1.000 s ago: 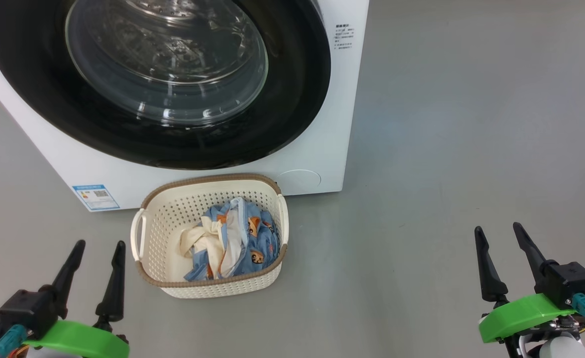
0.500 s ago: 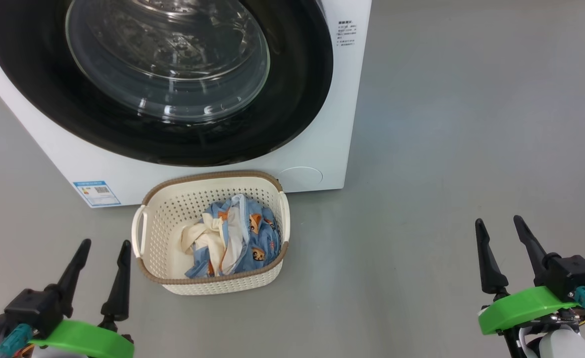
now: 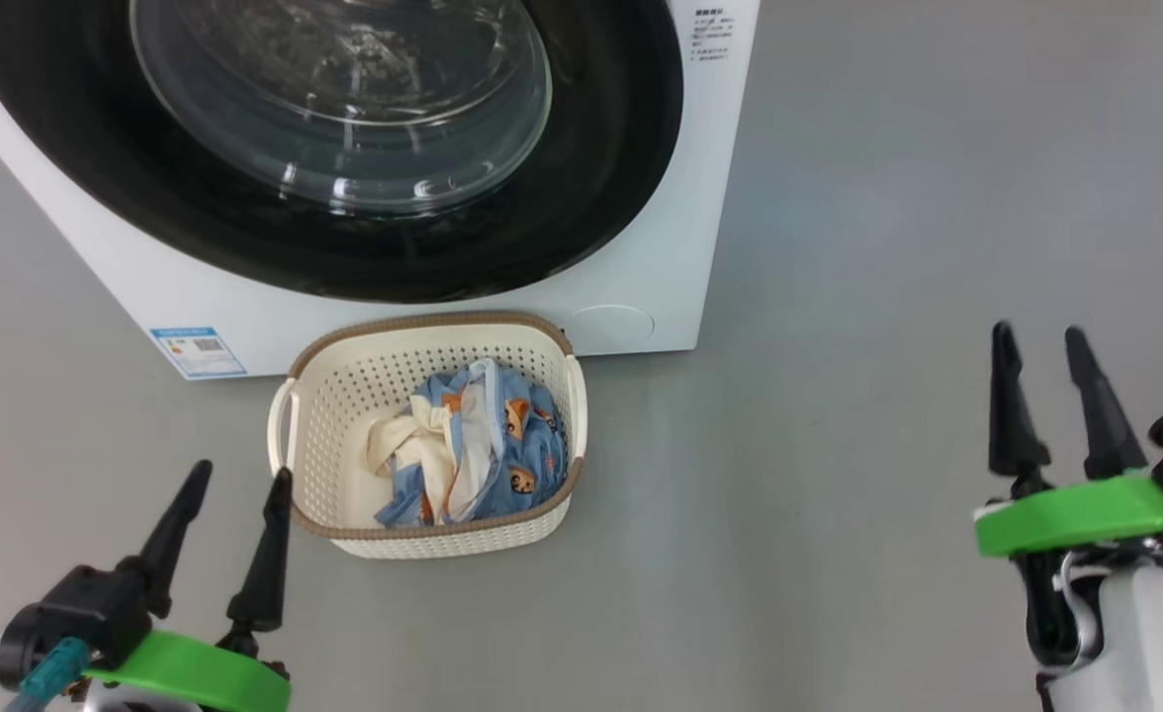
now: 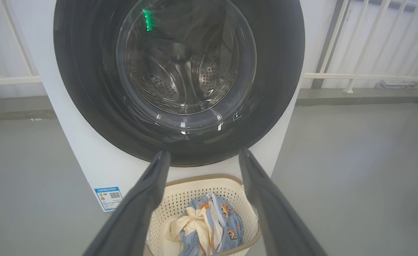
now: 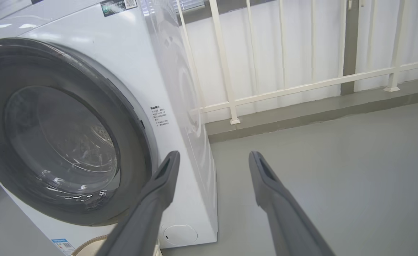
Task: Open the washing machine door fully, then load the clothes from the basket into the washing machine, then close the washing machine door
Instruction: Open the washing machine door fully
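The white washing machine (image 3: 641, 247) stands at the top of the head view, its glossy black round door (image 3: 591, 178) shut over the glass window. On the floor right in front of it sits the cream basket (image 3: 344, 396), holding light-blue printed and cream clothes (image 3: 463, 445). My left gripper (image 3: 242, 475) is open at the lower left, its fingertips close to the basket's near-left corner. My right gripper (image 3: 1039, 331) is open at the right, raised over bare floor well away from the basket. The left wrist view shows the door (image 4: 88, 89), basket (image 4: 180, 192) and clothes (image 4: 209, 227).
Grey floor (image 3: 839, 445) spreads to the right of the machine. A white railing (image 5: 301, 85) and a low kerb run behind the machine in the right wrist view. A blue label sticker (image 3: 197, 351) marks the machine's lower left corner.
The right gripper has risen and moved forward. The left gripper has crept forward toward the basket. The camera has shifted a little, so the machine and basket sit higher and more to the right.
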### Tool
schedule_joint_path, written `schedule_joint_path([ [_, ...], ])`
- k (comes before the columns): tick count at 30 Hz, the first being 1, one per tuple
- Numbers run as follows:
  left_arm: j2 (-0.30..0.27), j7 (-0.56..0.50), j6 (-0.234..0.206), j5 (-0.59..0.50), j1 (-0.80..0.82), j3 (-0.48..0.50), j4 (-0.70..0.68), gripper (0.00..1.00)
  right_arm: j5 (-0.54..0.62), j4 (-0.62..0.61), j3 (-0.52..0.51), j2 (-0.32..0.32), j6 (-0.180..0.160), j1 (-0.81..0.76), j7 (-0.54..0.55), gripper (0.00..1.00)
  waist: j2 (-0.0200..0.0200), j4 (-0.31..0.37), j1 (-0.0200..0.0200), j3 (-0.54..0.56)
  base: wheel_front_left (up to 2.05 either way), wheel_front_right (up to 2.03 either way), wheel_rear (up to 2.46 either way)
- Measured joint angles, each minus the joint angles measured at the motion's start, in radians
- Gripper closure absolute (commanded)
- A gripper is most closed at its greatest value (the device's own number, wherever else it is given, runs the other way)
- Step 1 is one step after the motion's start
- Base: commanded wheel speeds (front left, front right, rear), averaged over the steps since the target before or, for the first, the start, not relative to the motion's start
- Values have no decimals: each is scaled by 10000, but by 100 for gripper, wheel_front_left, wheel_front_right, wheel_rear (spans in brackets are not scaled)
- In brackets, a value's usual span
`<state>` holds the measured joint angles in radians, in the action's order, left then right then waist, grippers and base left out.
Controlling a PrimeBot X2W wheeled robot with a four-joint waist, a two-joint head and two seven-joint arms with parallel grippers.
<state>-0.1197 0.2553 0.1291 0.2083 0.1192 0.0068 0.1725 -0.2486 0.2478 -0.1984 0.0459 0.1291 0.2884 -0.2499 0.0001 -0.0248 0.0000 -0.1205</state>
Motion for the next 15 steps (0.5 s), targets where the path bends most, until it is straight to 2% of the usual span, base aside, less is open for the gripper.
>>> schedule_joint_path([
  [7,-151,0,0,113,15,-311,4,0,-2412,357,-362,12,0,1187,-44,0,0,-149,0,-289,0,0,0],
  [8,-165,0,0,136,27,-357,4,0,-2959,470,-449,21,0,1384,-46,13,0,-175,0,-338,0,0,0],
  [9,-180,0,0,176,39,-422,6,0,-3486,593,-489,33,0,1565,-50,43,0,-203,1,-384,0,0,0],
  [10,-194,0,0,180,46,-485,6,0,-3948,706,-522,42,0,1736,-71,59,0,-234,1,-429,0,0,0],
  [11,-203,0,0,180,48,-535,6,0,-4380,846,-564,46,0,1921,-71,91,0,-264,0,-476,0,0,0],
  [12,-215,0,0,184,52,-573,8,0,-4771,986,-583,46,0,2105,-73,100,0,-291,0,-518,0,0,0],
  [15,-242,0,0,192,106,-673,10,0,-5823,1383,-552,50,0,2685,-36,100,-1,-360,1,-633,0,0,0],
])
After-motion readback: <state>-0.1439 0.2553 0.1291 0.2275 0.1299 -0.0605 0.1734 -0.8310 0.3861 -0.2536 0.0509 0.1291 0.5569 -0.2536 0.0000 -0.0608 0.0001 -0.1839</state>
